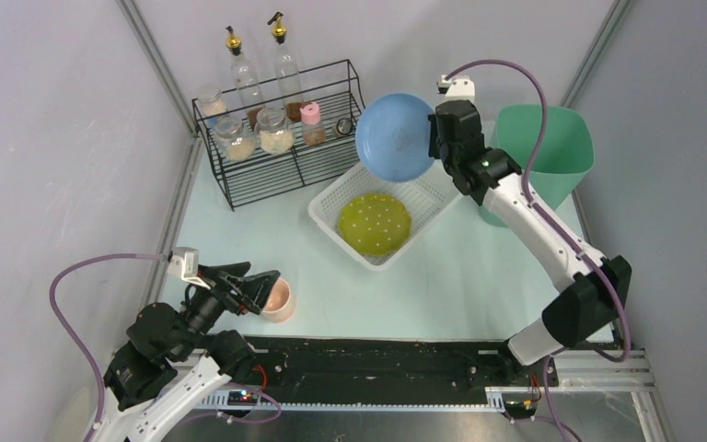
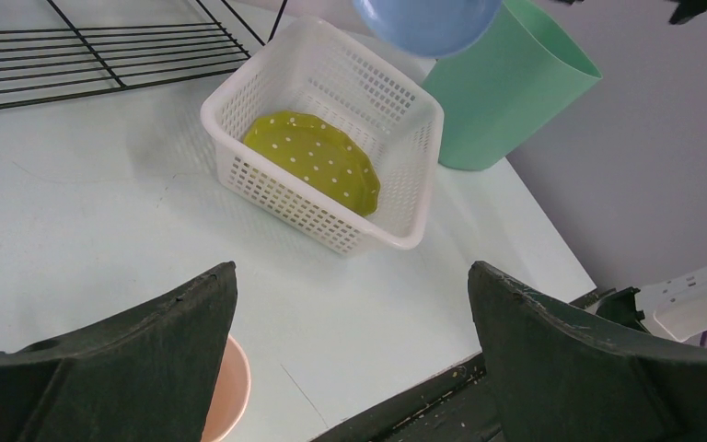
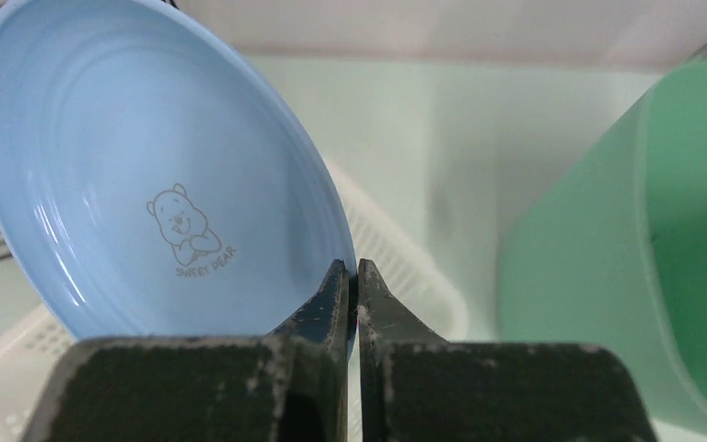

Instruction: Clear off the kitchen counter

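Pinching the rim of one blue plate [image 1: 394,136] with the right end effector [image 1: 434,138], jaws closed down to a sliver, at upper centre of the overhead frame. Holding that plate tilted on edge in the air, over the far corner of the single white basket [image 1: 327,204]. Spreading the left end effector [image 1: 262,281] wide at lower left, gripping nothing, one finger hanging over the single pink cup [image 1: 279,299]; touching it or not, impossible to tell.

Counting two plates: the blue one aloft and one green dotted plate [image 1: 374,224] lying flat in the basket. Counting also one green bin [image 1: 552,147] at upper right, one black wire rack [image 1: 276,175] at upper left, and two tall bottles [image 1: 242,69] at its back.

Seeing the pale mint tabletop [image 1: 460,276] spreading across the middle of the frame, carrying cup, basket, rack and bin.

Losing the jars on the rack behind its wires, too muddled for counting. Cutting the cup off at the bottom edge of the left wrist view.
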Controlling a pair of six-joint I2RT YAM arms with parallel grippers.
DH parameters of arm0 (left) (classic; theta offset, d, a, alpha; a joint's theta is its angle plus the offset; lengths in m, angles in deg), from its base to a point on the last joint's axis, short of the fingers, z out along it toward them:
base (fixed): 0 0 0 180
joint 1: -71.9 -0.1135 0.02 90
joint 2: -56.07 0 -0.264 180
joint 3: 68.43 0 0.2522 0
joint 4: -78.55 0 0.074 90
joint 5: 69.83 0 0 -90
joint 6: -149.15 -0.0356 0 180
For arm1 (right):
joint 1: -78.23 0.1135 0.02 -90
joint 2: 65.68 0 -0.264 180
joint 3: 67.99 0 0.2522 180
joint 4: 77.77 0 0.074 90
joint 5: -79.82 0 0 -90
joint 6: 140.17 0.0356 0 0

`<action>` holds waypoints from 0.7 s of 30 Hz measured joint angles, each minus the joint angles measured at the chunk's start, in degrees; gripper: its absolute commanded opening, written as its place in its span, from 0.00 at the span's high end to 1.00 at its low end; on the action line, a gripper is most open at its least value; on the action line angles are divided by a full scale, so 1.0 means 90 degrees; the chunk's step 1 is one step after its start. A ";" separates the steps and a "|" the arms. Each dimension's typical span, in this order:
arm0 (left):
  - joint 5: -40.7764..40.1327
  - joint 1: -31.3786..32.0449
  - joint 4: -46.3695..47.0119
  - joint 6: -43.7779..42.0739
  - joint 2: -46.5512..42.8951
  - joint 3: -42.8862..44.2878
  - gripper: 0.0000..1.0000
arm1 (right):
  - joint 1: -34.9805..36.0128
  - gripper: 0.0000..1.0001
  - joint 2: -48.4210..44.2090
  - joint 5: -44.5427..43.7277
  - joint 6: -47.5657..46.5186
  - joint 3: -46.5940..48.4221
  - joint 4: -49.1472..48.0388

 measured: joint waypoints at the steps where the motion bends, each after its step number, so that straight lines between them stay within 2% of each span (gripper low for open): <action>1: 0.0000 0.0000 -0.0002 -0.0002 0.0000 0.0000 0.02 | -0.0095 1.00 0.0129 0.0194 0.0245 0.0007 0.0245; 10: 0.0000 0.0000 0.0000 -0.0002 0.0000 0.0000 0.02 | -0.0396 1.00 0.1110 0.1404 0.1494 0.0032 0.1290; 21: 0.0000 0.0000 0.0000 -0.0002 -0.0002 0.0000 0.02 | -0.0245 1.00 0.1683 0.1948 0.1741 -0.0194 0.1365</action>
